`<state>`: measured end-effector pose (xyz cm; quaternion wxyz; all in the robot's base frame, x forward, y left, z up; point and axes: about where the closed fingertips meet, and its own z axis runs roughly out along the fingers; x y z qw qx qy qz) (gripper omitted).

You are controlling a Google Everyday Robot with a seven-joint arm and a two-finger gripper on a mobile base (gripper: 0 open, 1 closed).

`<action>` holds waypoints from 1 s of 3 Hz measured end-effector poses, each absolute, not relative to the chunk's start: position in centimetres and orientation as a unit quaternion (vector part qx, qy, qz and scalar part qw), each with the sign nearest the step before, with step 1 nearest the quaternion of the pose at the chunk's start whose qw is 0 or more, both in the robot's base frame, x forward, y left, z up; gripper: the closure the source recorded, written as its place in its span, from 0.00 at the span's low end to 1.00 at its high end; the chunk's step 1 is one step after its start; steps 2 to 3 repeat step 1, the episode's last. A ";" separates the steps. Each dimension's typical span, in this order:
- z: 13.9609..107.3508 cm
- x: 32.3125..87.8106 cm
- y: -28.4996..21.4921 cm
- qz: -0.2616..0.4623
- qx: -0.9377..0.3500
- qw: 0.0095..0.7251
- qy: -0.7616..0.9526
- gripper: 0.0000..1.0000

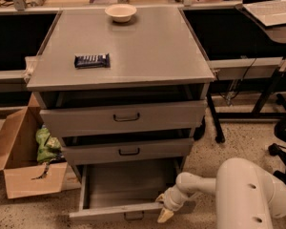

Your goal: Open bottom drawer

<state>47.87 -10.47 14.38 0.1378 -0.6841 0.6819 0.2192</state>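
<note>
Bottom drawer [126, 187], a shallow grey metal drawer and the lowest of three, has the cream-coloured gripper [163, 207] at the right end of its front panel. The jaws are spread wide, not pressed together or pinching the panel. The drawer is pulled well out, with its bare inside showing and a small dark loop handle [133, 217] on its front. A rounded white robot arm [243, 194] reaches to the gripper from the lower right. Above are the mid-sized grey middle drawer [128, 151] and the taller grey top drawer [126, 117], each slightly ajar. On the grey metal table [152, 51] that houses the drawers lie a dark blue wrapped snack bar [92, 60] and, farther back, a pale round bowl [120, 12]. To the left, on the speckled floor [233, 142], an open brown cardboard box [19, 175] holds a green bag [47, 144].
</note>
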 end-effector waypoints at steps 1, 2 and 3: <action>14.4 47.9 -10.5 0.219 -0.684 0.138 0.682 0.00; 14.4 47.9 -10.5 0.219 -0.684 0.138 0.682 0.00; 14.4 47.9 -10.5 0.219 -0.684 0.138 0.682 0.00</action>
